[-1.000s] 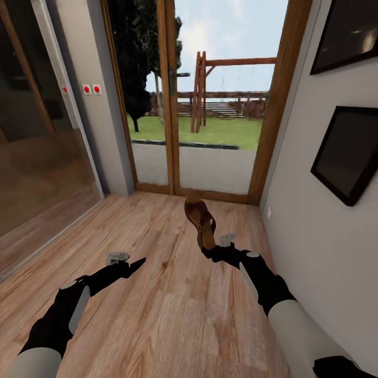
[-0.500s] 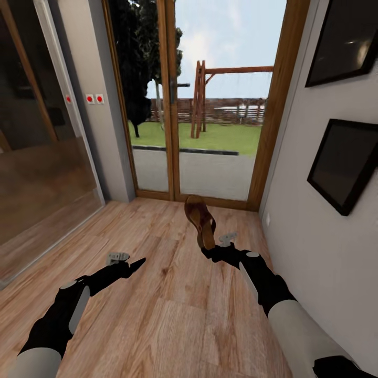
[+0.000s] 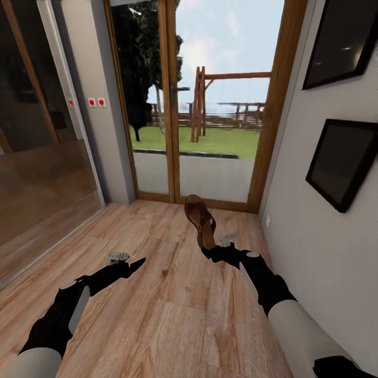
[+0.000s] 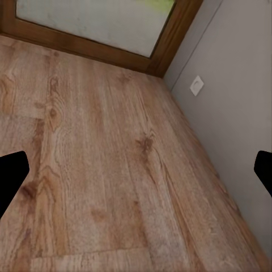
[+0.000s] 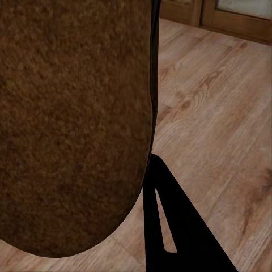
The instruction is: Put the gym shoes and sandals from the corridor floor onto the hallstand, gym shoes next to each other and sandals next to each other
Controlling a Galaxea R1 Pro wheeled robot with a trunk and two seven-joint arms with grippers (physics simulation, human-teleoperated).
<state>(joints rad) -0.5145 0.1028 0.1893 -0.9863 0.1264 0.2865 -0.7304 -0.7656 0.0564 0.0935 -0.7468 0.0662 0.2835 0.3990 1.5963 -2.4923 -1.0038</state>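
Sandal is pinched at its heel end by the right gripper, lifted upright above the corridor floor before a glass door; left gripper hangs empty, fingers spread

Head view: from above and behind both arms, facing forward and down corridor floor toward glazed wooden door; grey wall along right.

Left wrist view: low over floor, facing door base and corner with same wall; black fingertips at both picture edges.

Right wrist view: very close behind sandal, brown sole filling most of picture; one black finger beside it, floor planks and door base beyond.

Shared by all three: floor, door base. Sandal also in head view, at right gripper.
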